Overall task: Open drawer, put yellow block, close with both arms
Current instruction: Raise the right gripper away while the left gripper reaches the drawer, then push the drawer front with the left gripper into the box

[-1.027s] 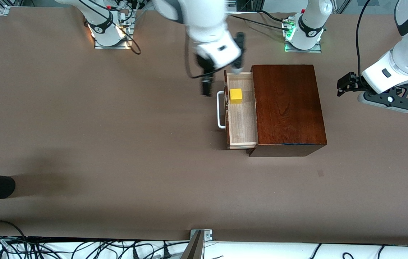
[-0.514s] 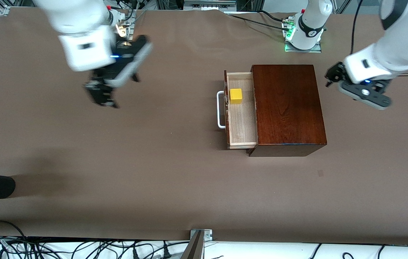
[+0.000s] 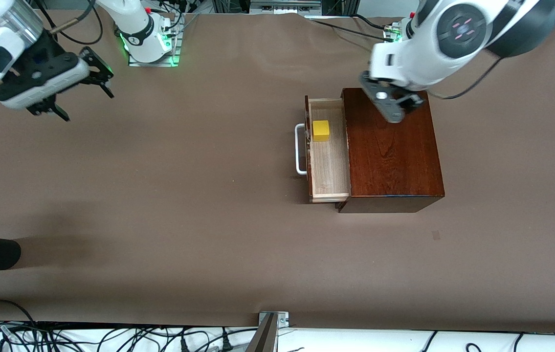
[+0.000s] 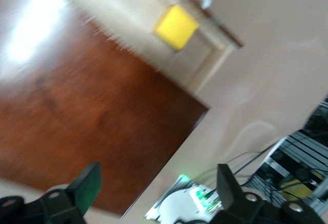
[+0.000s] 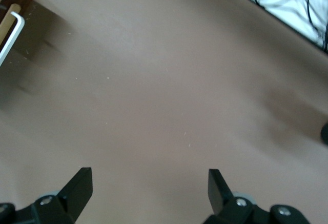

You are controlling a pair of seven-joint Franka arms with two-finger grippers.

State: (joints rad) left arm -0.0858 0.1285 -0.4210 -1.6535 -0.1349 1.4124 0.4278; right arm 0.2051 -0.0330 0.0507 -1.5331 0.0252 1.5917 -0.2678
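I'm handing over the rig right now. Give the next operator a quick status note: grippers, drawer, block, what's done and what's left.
Left gripper: open, empty, over the wooden box.
Right gripper: open, empty, over bare table toward the right arm's end, away from the box.
Drawer: pulled open, white handle free.
Yellow block: resting inside the drawer, toward the end farther from the front camera.
Done: drawer opened, block placed.
Left: push the drawer shut with both arms.

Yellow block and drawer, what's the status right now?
Yellow block sits in open drawer. Left gripper open, over wooden box. Right gripper open, over bare table near right arm's end. Nothing blocking the handle.
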